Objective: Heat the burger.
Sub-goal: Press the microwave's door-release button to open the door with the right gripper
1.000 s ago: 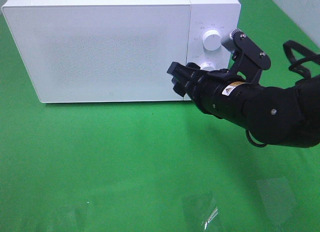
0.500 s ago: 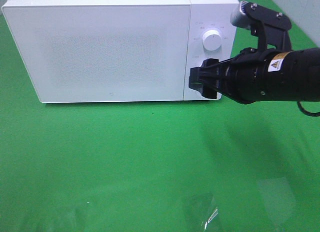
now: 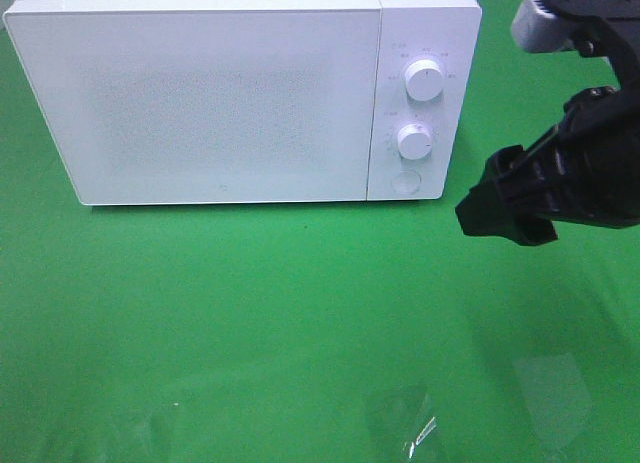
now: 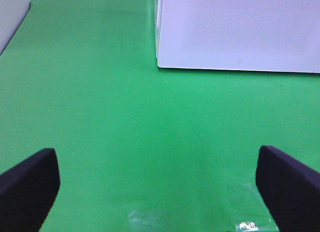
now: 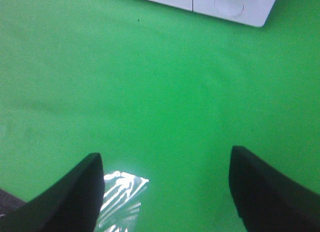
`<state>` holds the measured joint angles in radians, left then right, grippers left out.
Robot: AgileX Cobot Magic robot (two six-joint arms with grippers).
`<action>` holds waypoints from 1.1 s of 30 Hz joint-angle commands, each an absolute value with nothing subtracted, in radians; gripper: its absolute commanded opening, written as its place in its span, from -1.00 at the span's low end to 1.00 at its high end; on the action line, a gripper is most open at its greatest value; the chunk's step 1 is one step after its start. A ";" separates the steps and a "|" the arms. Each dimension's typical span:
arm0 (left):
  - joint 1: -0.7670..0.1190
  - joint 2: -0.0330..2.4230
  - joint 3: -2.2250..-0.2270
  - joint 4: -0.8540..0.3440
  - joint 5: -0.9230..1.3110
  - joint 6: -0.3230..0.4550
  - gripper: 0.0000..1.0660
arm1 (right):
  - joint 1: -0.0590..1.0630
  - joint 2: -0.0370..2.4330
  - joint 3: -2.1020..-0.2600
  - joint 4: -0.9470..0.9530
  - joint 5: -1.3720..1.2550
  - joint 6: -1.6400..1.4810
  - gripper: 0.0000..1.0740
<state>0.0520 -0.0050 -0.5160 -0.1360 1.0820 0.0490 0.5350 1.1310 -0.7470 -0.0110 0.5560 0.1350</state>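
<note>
Well, right claw [image 3: 505, 205] and left claw [image 4: 156, 152] gape empty near the shut microwave [image 3: 220, 93].

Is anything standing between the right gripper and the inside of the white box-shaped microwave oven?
Yes: the white microwave oven's frosted door is shut across its front. The open right gripper hangs apart from it over the green cloth. No burger shows in any view.
</note>
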 commanded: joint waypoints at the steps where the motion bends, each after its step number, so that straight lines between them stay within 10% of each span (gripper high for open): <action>1: 0.052 -0.020 -0.515 -0.137 1.070 0.048 0.87 | 0.529 1.064 -0.754 -0.022 0.664 0.123 0.25; 24: 0.052 -0.020 -0.515 -0.137 1.070 0.048 0.87 | 0.512 0.561 -0.613 -0.130 0.866 0.175 0.44; 33: 0.052 -0.020 -0.515 -0.137 1.070 0.048 0.87 | 0.292 0.334 -0.613 -0.127 0.977 0.146 0.42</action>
